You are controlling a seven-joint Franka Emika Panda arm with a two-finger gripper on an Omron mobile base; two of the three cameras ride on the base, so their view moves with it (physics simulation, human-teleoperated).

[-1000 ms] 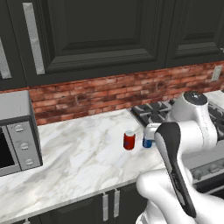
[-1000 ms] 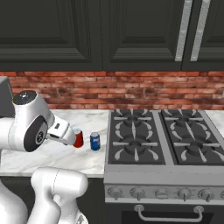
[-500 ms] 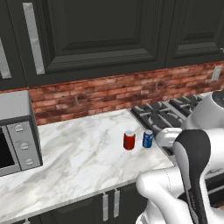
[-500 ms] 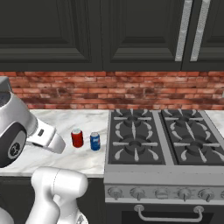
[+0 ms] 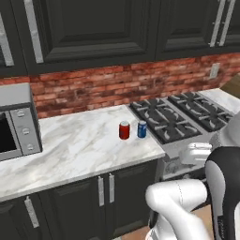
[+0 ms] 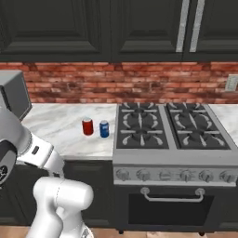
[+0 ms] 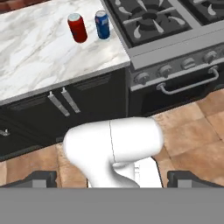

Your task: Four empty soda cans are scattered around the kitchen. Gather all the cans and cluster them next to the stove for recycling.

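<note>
Cans sit far from your claw.
Your claw (image 7: 111,177), spread wide at the frame's bottom, grips nothing; red can (image 7: 77,28) and blue can (image 7: 102,25) stand upper left beside the stove (image 7: 175,39).

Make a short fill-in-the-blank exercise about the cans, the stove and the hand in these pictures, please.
1. The red can stands on the ___ counter.
2. The blue can stands between the red can and the ___.
3. The number of cans beside the stove is ___.
4. The hand holds nothing; its fingers are ___.

Missing words: marble; stove; two; open
</note>
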